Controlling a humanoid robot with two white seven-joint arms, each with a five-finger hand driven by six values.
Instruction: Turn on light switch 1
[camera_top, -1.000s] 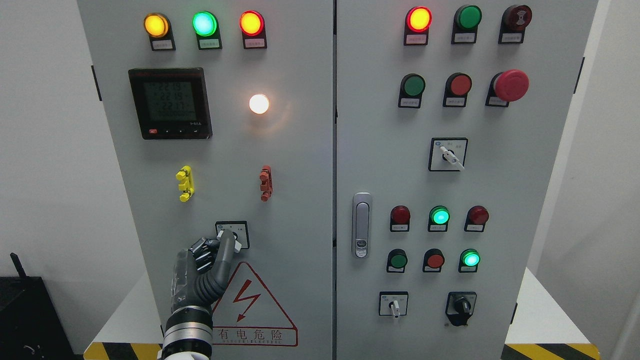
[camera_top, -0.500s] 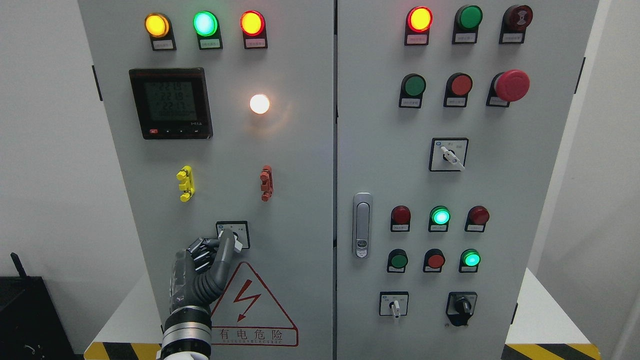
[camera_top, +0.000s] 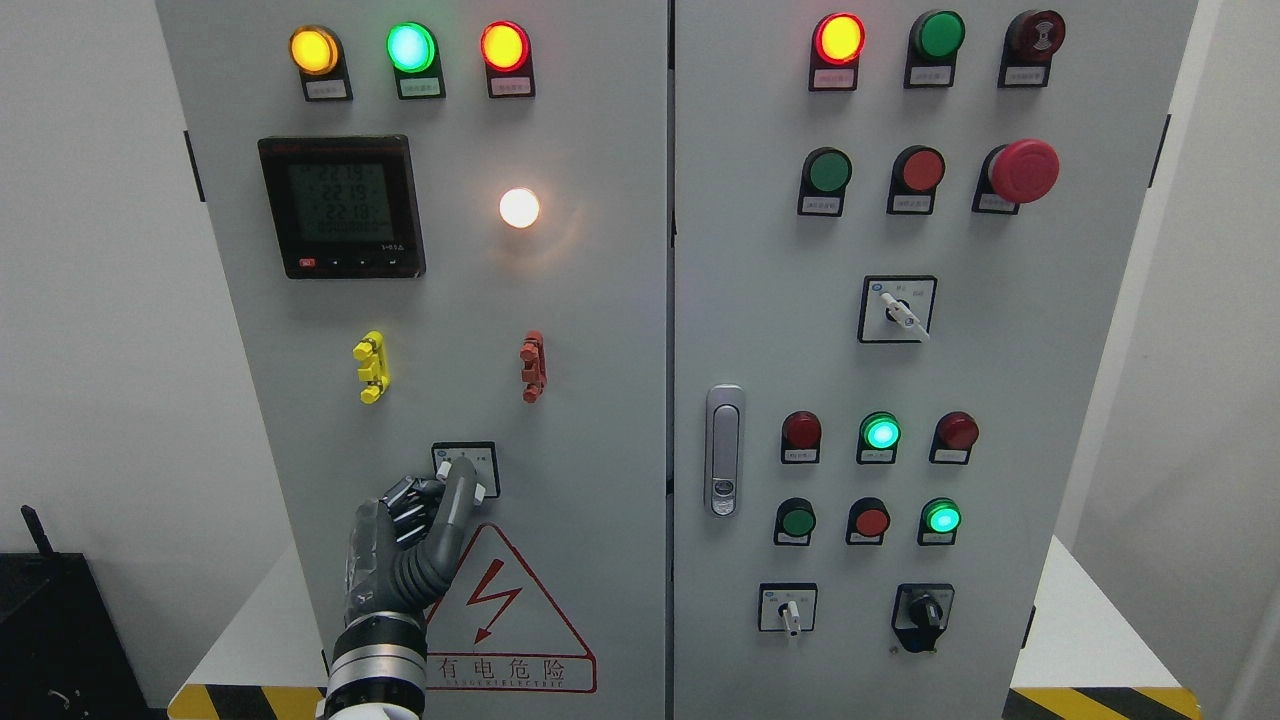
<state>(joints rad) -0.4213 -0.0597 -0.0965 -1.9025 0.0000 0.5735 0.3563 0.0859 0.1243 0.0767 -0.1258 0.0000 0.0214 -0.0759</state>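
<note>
Nearest the camera, the robot's left hand, dark grey with segmented fingers and a silver wrist cuff, rises from the lower edge of the grey metal cabinet's left door. One finger is stretched up and lies against the small rotary light switch with a white lever on a black-framed square plate; the other fingers are curled back at the palm and grip nothing. That switch sits low on the left door, toward its middle, just above the red triangular electric-hazard sticker.

Farther up the same door, a round white lamp glows brightly, beside the black digital meter. I judge the task close to done or already done: the lamp is lit and the finger is in contact with the lever, leaving perhaps only the hand's withdrawal. Whether this lamp belongs to switch 1 cannot be confirmed.

The fingertip covers most of the lever, so its exact position is unclear. The labels on the switch plate are too small to read. The right arm is out of view.
</note>
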